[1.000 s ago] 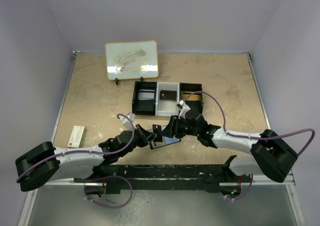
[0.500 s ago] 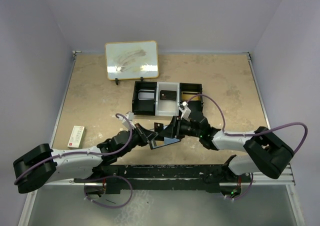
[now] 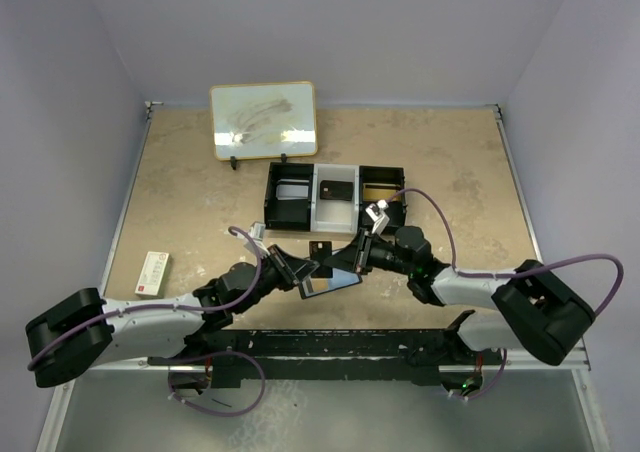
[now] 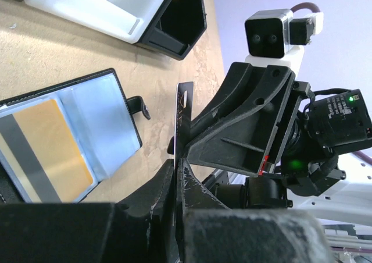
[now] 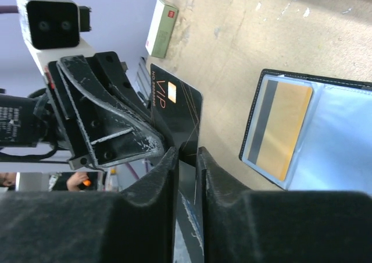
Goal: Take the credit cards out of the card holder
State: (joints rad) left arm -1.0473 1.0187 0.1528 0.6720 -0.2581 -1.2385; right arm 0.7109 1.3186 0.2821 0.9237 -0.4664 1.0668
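Note:
The card holder [image 3: 338, 283] lies open on the table between my grippers, its blue-grey panels up. A gold card [image 4: 52, 141] with a dark stripe sits in one pocket, also seen in the right wrist view [image 5: 285, 129]. A black VIP card [image 5: 174, 109] is held nearly flat above the table, over the holder [image 5: 343, 129]. My left gripper [image 4: 176, 161] is shut on this card [image 4: 182, 114]. My right gripper [image 5: 187, 152] is closed to a narrow gap on the card's lower corner. In the top view the card [image 3: 320, 249] sits between the left gripper [image 3: 296, 270] and the right gripper [image 3: 350, 259].
A black-and-white three-compartment tray [image 3: 270, 197] stands just behind the grippers, holding flat items. A small whiteboard [image 3: 264, 119] leans at the back. A small white-and-red box [image 3: 152, 271] lies at the left edge of the table.
The right gripper has risen a little. The black card has risen slightly between the grippers. The left gripper has risen a little too.

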